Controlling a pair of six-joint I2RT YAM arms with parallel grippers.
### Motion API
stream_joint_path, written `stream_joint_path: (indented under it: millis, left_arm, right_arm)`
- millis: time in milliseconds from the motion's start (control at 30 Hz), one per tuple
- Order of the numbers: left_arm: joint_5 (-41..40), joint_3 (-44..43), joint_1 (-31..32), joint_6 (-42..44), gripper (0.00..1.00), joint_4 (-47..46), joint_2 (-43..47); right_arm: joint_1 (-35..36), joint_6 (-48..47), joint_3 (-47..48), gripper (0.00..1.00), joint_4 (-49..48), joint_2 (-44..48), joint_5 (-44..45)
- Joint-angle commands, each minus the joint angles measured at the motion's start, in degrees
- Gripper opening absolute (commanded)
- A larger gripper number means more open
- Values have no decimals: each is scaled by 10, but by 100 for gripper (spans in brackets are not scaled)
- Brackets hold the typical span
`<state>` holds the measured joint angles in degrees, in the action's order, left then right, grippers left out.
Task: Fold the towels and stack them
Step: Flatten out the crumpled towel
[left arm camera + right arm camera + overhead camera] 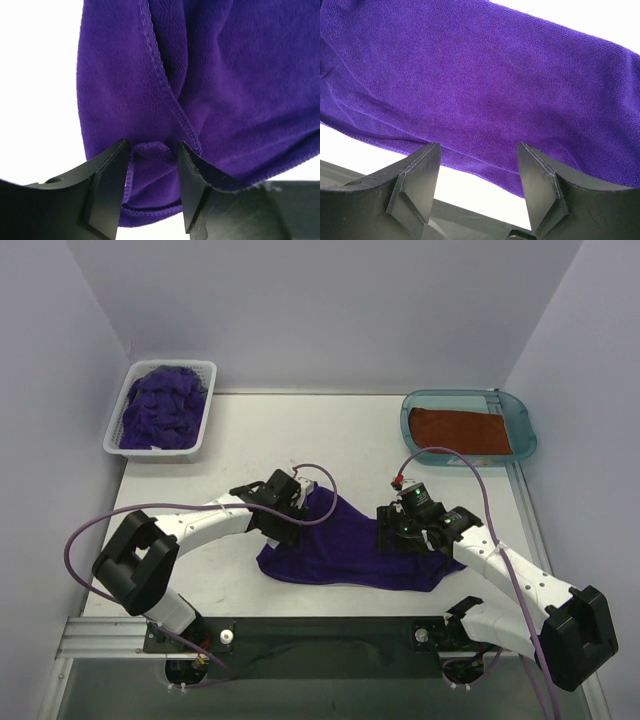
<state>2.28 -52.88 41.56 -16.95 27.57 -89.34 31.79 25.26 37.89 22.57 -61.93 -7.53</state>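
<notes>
A towel (345, 550) lies between basket (160, 448) behind-left and tray (522, 430) behind-right.

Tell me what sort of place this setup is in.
Probably a lab test cell for robot work, not a home: plain white walls box in a white table, two arms are bolted to a rail at its near edge, and towels sit sorted in a white basket and a teal tray.

Overhead view; wrist close-ups (shared towel (345, 545))

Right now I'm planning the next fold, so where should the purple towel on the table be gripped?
On the purple towel, pinch the bunched hemmed corner at its left end, coming from the left: the stitched edges meet there in a raised fold between the left gripper fingers.
</notes>
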Motion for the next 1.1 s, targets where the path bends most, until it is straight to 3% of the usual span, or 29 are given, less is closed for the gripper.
stream_joint_path:
  millis: [0, 400, 500, 667, 700, 833, 1067]
  left_arm:
    - [32, -23, 2, 18, 51, 21, 17]
    - [50, -41, 2, 49, 49, 45, 22]
    - [40, -50, 3, 43, 42, 54, 15]
    - [15, -57, 1, 25, 11, 65, 14]
    - [5, -58, 1, 22, 8, 67, 16]
    - [-18, -63, -9, 3, 2, 92, 35]
    - [-5, -12, -143, -75, 0, 100, 115]
  right_arm:
    - [-4, -9, 4, 63, 20, 3, 1]
    - [-4, -6, 3, 63, 20, 4, 0]
    - [-5, -6, 3, 63, 20, 4, 1]
    - [-4, -6, -1, 63, 20, 3, 9]
    - [-5, -5, -4, 63, 20, 1, 17]
    - [-17, 11, -15, 62, 19, -14, 33]
    - [-81, 31, -36, 59, 15, -61, -18]
